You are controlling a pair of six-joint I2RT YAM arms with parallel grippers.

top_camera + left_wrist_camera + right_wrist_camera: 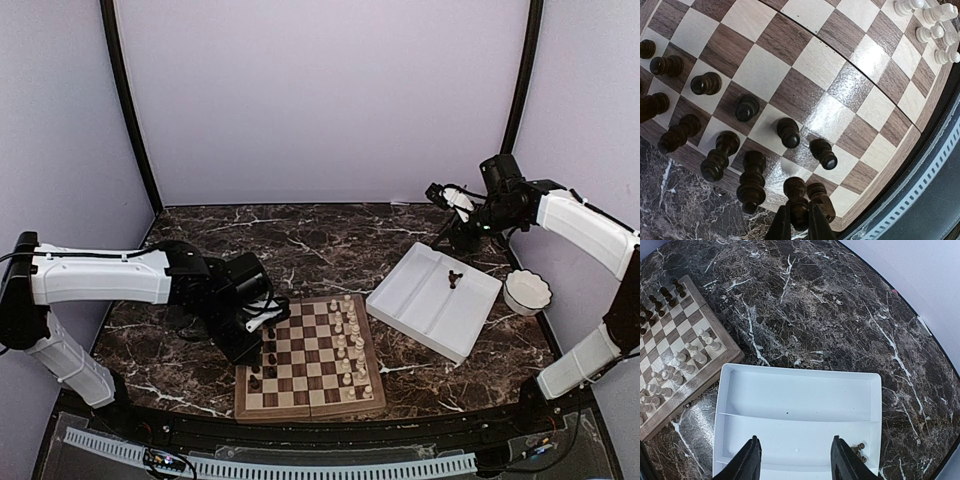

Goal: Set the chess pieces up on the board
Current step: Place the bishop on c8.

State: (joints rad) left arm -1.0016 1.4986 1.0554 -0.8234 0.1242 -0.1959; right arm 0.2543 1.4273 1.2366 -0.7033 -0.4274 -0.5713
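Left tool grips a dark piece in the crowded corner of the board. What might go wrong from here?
1. The held piece is almost against a neighbouring dark piece; opening or lifting the left tool may topple that neighbour into its row.
2. Both are by the edge of the board, so a knocked piece might roll onto the marble table.

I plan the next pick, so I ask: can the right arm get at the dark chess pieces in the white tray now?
Probably yes. The right gripper hangs open above the white tray, and the dark chess pieces lie uncovered near one tray wall, beside its finger; nothing stands over them.
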